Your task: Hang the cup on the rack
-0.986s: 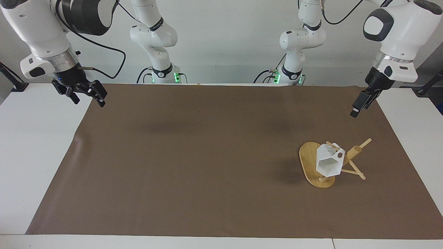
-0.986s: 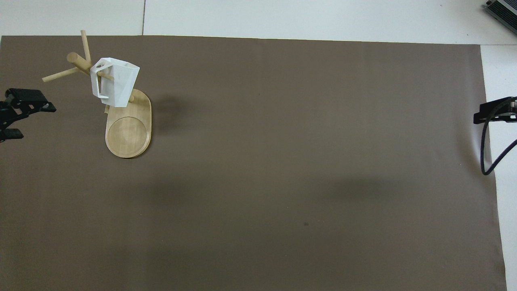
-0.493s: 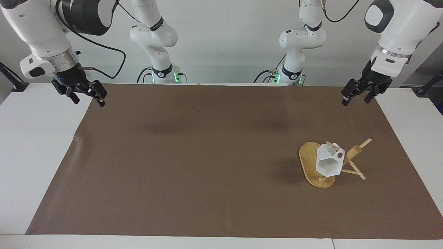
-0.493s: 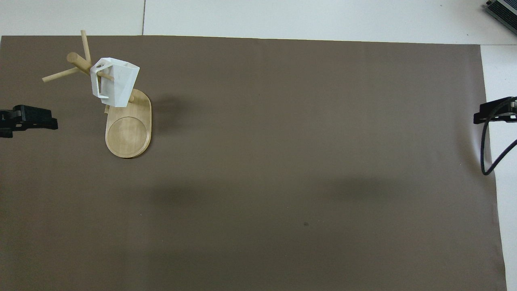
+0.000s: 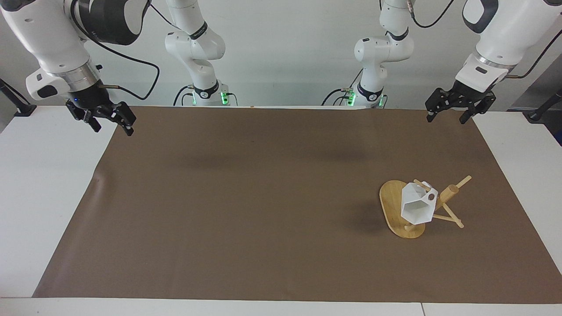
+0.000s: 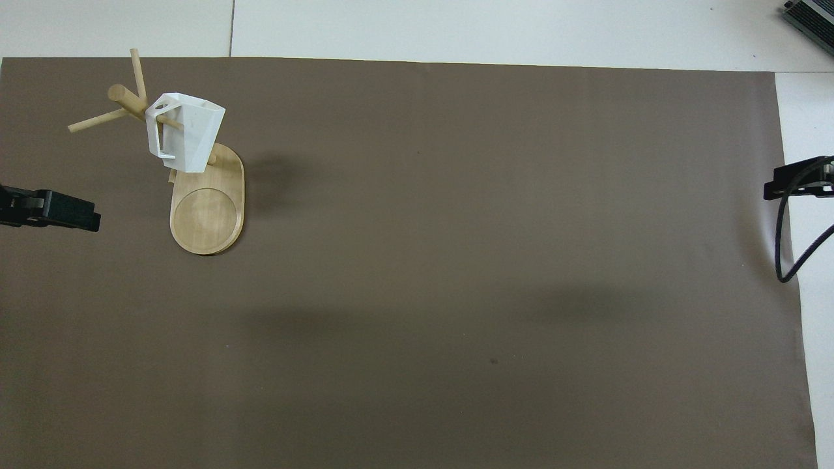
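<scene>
Overhead, both grippers' jaws, spread empty, are cut off; cup (image 5: 416,207) hangs on rack (image 5: 392,206).

It was a robotics lab, not a home or a shop. Two white industrial arms (image 5: 197,48) stood bolted at the edge of a plain white tabletop (image 5: 44,175), green status lights (image 5: 225,95) glowing at their bases and black cables (image 5: 140,66) looping freely from their wrists. A single brown mat (image 5: 263,197) covered the working surface, laid flat like a test area. The wall (image 5: 290,52) at the arms' end was bare and pale, and a corner of some grey equipment (image 6: 811,16) showed at the table's edge.
</scene>
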